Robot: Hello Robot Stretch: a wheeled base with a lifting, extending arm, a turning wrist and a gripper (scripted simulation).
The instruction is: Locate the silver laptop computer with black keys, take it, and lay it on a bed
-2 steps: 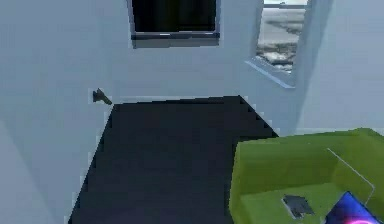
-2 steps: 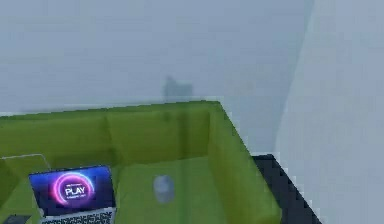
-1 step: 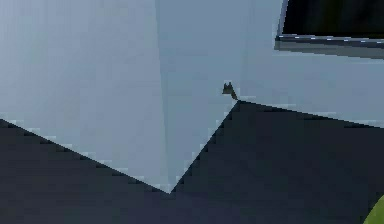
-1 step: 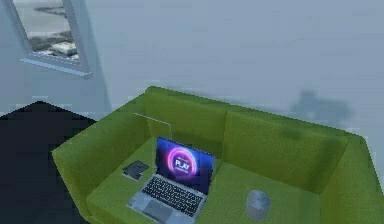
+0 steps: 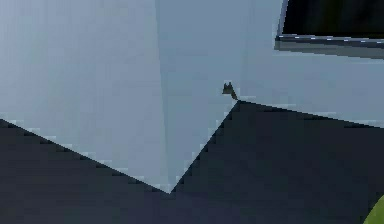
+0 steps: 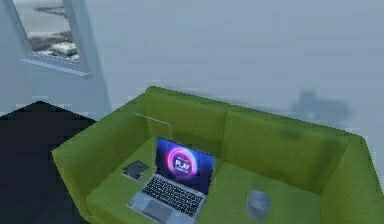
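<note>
On green sofa [image 6: 262, 140], laptop [image 6: 173, 181], pale walls [image 6: 230, 50]

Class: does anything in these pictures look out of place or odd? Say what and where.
The laptop stands open and lit on the sofa, an odd place for it, between a small dark thing and a grey one. Nothing looks spilled or damaged.

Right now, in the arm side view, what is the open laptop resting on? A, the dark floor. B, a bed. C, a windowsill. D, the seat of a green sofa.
D: the laptop stands open with its screen lit on the seat of the green sofa, between a small dark thing and a small grey thing.
</note>
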